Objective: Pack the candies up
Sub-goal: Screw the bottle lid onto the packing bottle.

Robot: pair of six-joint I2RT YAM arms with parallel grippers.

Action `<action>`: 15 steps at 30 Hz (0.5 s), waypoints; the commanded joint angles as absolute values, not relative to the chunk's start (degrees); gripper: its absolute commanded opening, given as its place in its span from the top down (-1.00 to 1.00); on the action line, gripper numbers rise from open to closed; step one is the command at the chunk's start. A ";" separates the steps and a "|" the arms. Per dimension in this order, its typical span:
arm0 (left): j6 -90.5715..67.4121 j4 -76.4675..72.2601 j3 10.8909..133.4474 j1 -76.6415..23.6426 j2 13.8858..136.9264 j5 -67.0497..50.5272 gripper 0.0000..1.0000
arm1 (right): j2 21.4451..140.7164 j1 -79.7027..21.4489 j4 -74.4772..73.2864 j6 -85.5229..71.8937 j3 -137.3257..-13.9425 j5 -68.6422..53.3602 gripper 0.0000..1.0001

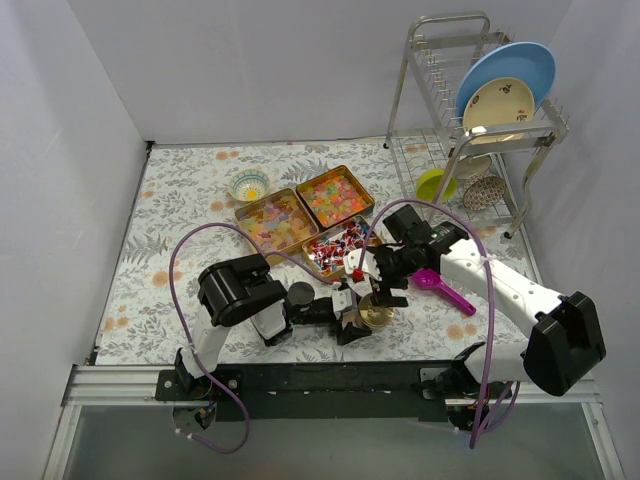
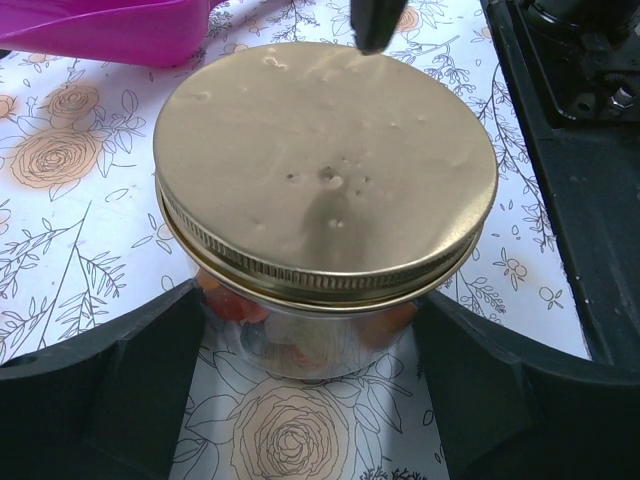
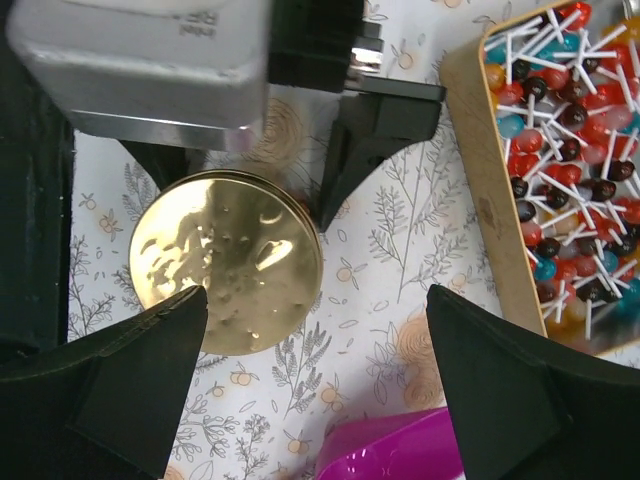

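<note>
Candies (image 2: pixel 235 305) show inside clear glass jar (image 2: pixel 300 350) under round gold lid (image 2: pixel 325 165). More sit in metal trays (image 1: pixel 320 174) beyond, so packing looks partway. Left gripper (image 2: pixel 308 300) pinches jar, right gripper (image 3: pixel 315 310) spread.

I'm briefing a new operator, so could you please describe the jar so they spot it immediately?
Start from the three gold trays on the floral table; toward the near edge from them, beside the magenta scoop, stands a small clear jar. Unlike the open trays, it has a gold lid.
</note>
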State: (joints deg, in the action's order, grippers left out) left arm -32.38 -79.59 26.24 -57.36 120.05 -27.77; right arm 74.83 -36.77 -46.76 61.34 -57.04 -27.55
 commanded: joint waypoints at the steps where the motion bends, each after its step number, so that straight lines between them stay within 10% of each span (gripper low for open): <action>1: -35.86 -91.24 20.21 -55.55 130.96 -24.60 0.65 | 73.83 -36.74 -47.39 65.57 -57.84 -33.92 -0.93; 4: -36.04 -92.02 20.13 -55.46 131.66 -24.70 1.00 | 74.00 -37.52 -44.75 64.00 -55.30 -33.76 -0.93; 15: -36.56 -91.32 20.83 -55.11 132.71 -25.14 1.00 | 81.38 -37.62 -37.45 57.75 -51.07 -32.78 -0.79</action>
